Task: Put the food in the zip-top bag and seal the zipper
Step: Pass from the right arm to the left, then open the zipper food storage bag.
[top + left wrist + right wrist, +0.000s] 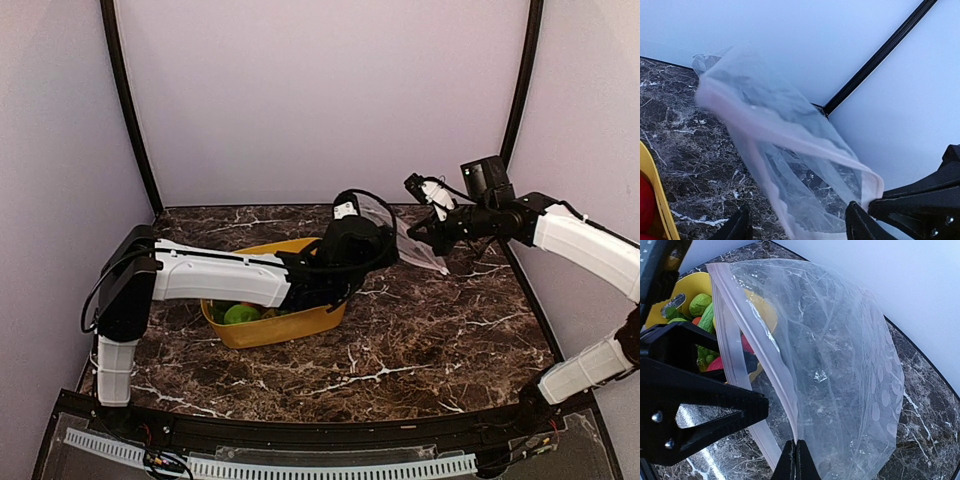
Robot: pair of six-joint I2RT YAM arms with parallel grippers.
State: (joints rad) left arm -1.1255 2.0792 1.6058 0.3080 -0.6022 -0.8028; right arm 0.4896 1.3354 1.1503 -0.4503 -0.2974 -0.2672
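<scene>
The clear zip-top bag [408, 243] hangs in the air between my two grippers, above the marble table to the right of the yellow tub [290, 325]. Its mouth gapes open in the left wrist view [800, 175]. My right gripper [796, 452] is shut on the whitish zipper [757, 337] of one lip; it shows in the top view [428, 233]. My left gripper [800, 227] is open, its fingers wide apart on either side of the bag's lower mouth edge; it also shows from above [362, 238]. The food [240, 314] lies in the tub, with green and red pieces visible [701, 305].
The tub's yellow rim [657, 192] sits low left in the left wrist view. The back wall and black corner posts [520, 90] stand close behind the bag. Marble table surface [430, 340] lies right of the tub.
</scene>
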